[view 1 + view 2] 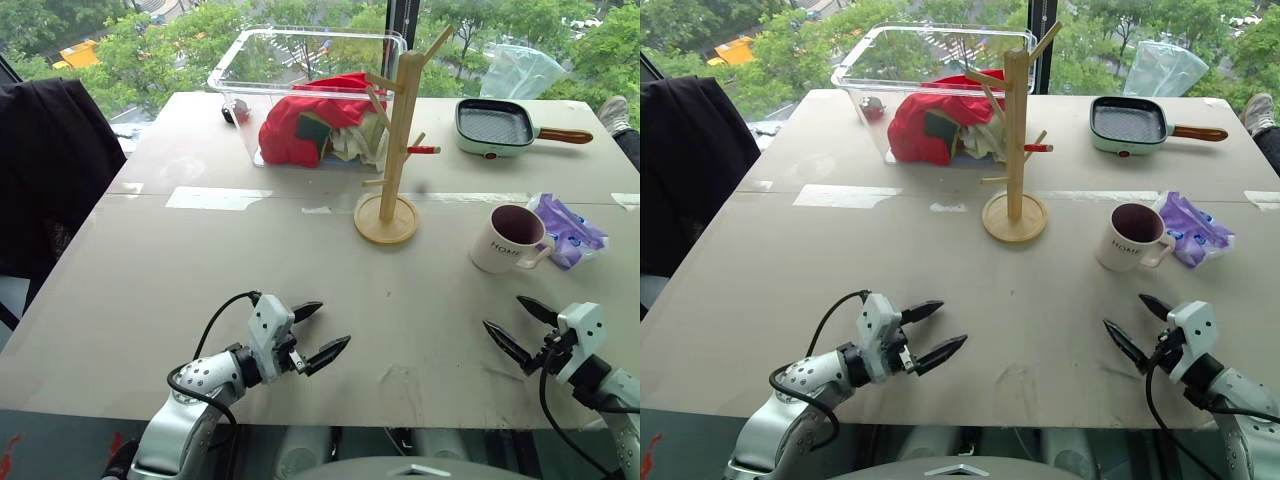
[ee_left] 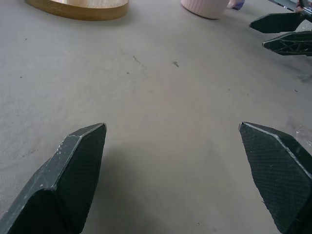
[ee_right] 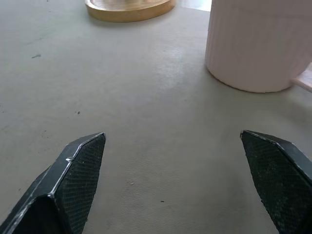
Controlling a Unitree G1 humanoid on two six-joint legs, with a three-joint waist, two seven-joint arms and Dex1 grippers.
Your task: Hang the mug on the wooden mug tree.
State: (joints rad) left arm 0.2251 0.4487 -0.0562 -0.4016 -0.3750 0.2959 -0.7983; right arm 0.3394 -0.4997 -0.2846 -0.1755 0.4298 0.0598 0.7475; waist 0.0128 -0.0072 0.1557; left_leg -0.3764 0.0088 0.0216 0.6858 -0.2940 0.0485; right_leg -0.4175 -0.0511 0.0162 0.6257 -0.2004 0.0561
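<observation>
The white mug (image 1: 508,238) with a maroon inside stands upright on the table at the right, handle turned right. The wooden mug tree (image 1: 392,150) stands on its round base at mid-table, pegs bare, one peg red-tipped. My right gripper (image 1: 508,326) hovers open near the front edge, a short way in front of the mug, whose ribbed wall (image 3: 253,44) shows in the right wrist view. My left gripper (image 1: 325,332) is open and empty at the front left; the tree's base (image 2: 78,7) and the mug (image 2: 204,6) lie far beyond its fingers.
A clear plastic bin (image 1: 300,90) with red cloth stands behind the tree. A green grill pan (image 1: 497,126) lies at the back right. A purple packet (image 1: 568,232) lies right beside the mug's handle. A dark jacket (image 1: 50,170) hangs left of the table.
</observation>
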